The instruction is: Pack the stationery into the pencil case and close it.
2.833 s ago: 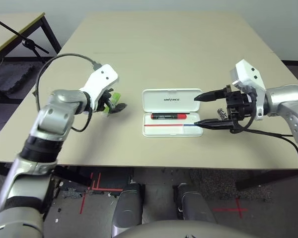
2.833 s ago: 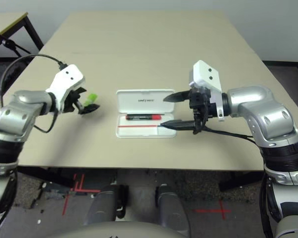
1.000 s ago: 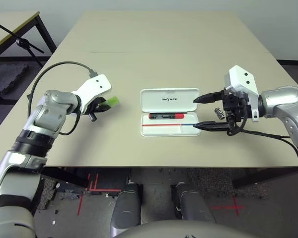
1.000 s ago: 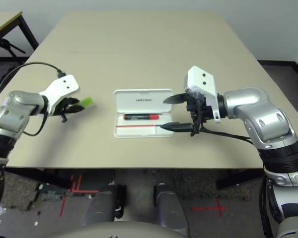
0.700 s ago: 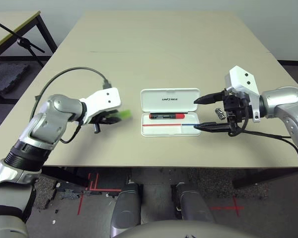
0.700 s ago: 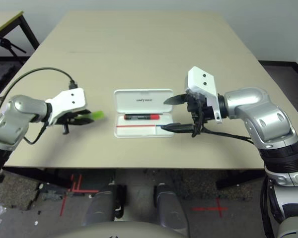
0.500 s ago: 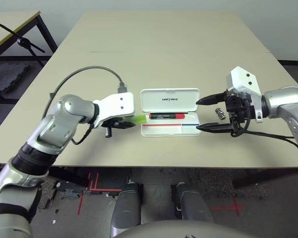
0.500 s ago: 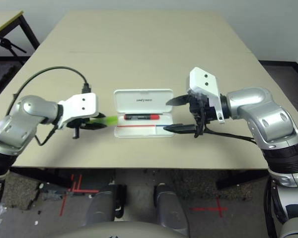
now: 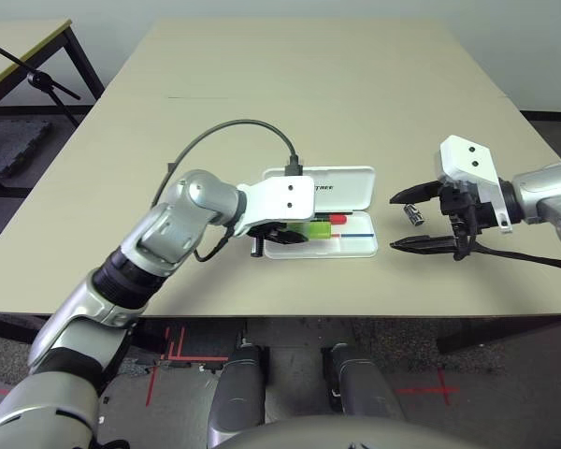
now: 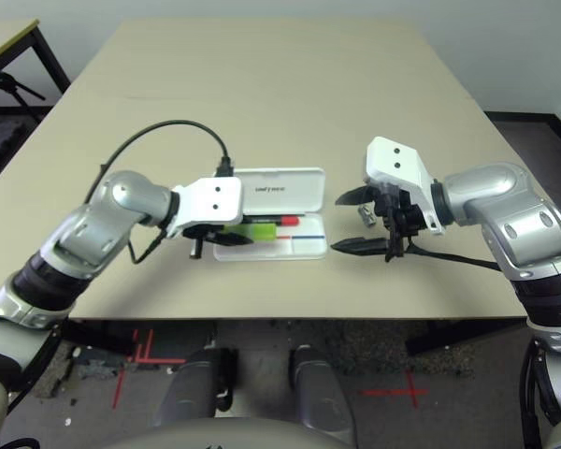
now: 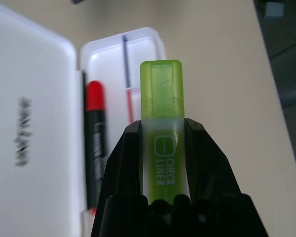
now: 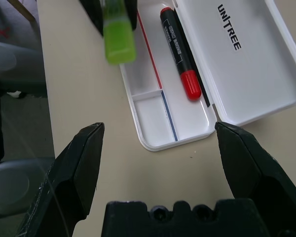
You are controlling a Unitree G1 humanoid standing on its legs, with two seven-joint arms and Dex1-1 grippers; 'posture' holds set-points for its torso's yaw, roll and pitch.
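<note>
Left end effector [image 9: 282,234] carried lime-green highlighter [image 9: 310,228], light, stiff, gripped mid-barrel, over pencil case [image 9: 357,245]; right end effector [image 9: 404,220], 3 o'clock, wide.

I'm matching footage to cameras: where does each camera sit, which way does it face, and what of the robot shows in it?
Left and right eye views: on the head, looking forward and down at the table; both silver forearms show.
Left wrist view: on the left wrist, looking along the left gripper holding the highlighter over the pencil case.
Right wrist view: on the right wrist, looking between the open right gripper at the case.
Shared: both wrist views show the red marker.
</note>
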